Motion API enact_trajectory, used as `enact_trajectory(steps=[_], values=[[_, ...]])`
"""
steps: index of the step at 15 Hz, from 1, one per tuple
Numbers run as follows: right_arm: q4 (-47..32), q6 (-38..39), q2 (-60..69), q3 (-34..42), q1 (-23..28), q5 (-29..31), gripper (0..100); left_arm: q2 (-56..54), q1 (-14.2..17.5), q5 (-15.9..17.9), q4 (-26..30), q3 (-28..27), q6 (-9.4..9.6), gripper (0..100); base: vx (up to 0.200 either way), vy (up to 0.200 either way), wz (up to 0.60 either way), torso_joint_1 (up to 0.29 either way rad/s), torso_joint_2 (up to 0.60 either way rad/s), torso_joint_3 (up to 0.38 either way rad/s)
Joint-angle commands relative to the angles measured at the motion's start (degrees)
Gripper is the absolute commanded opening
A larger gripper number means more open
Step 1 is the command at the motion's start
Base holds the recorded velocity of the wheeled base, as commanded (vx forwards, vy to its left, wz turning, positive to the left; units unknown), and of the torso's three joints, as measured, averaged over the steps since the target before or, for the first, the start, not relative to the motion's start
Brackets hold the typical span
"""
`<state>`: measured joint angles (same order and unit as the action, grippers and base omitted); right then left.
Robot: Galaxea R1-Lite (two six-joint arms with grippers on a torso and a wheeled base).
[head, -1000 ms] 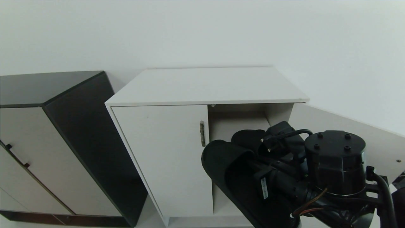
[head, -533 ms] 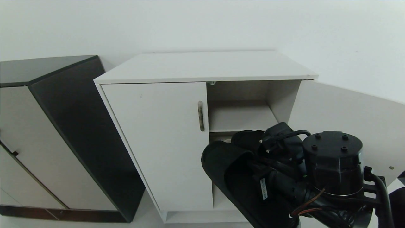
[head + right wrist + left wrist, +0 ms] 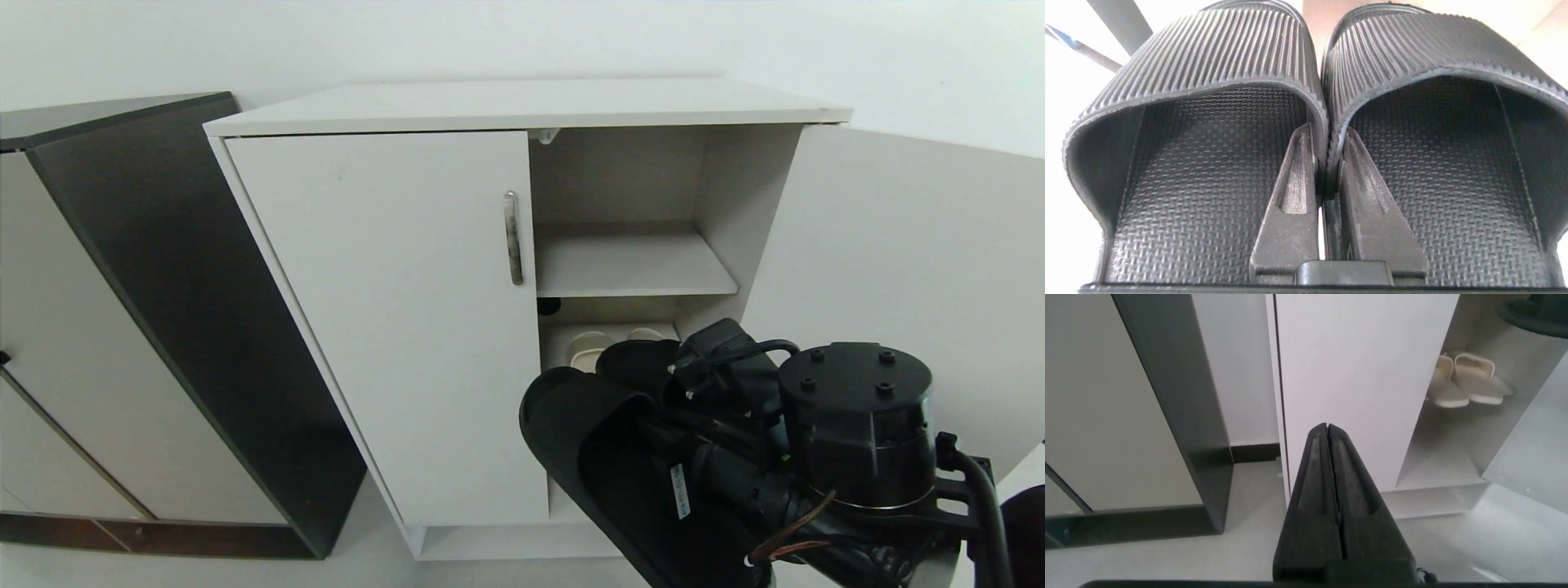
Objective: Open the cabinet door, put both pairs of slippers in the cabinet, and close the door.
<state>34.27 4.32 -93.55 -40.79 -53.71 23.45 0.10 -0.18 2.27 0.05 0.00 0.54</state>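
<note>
Slippers (image 3: 1208, 122), black pair, sit clamped in right tool (image 3: 1327, 139).

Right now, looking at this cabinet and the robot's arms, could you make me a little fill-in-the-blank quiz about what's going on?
1. The held slippers, clamped by the right gripper, are ____ in colour.
2. The pale slippers lie ____ the white cabinet.
3. The left gripper holds nothing, and its fingers are ____.

Missing words: black; inside; shut.
</note>
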Motion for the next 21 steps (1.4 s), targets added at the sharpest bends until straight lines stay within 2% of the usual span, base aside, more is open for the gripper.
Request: enact_trajectory(steps=[1, 8, 13, 17, 19, 21], values=[[0.1, -0.01, -0.14, 0.01, 0.01, 0.01, 0, -0.01, 0.01, 0.02, 0.04, 0.0, -0.01, 0, 0.0, 0.0, 0.0, -0.012, 0.23, 0.217], [0.54, -0.01, -0.4, 0.01, 0.01, -0.34, 0, -0.01, 0.01, 0.02, 0.04, 0.0, -0.01, 0, 0.0, 0.0, 0.0, 0.001, 0.03, 0.024], [1.68, -0.1, -1.02, 0.01, 0.01, -0.34, 0, -0.01, 0.01, 0.02, 0.04, 0.0, 0.08, 0, 0.0, -0.2, 0.0, 0.0, 0.0, 0.002], [3.35, -0.71, -1.02, -0.43, 0.01, -0.16, 0, -0.01, 0.01, 0.02, 0.04, 0.0, -0.01, 0, 0.0, 0.0, 0.0, 0.0, 0.0, 0.0], [3.09, -0.45, -1.02, -2.8, -0.78, 1.07, 0, -0.01, 0.01, 0.02, -0.05, 0.0, -0.01, 0, 0.0, 0.0, 0.0, 0.0, 0.0, 0.0], [0.01, -0.27, -1.9, -6.14, -1.75, 5.29, 0, -0.01, 0.01, 0.02, 0.04, 0.0, -0.01, 0, 0.0, 0.0, 0.0, 0.0, 0.0, 0.0]])
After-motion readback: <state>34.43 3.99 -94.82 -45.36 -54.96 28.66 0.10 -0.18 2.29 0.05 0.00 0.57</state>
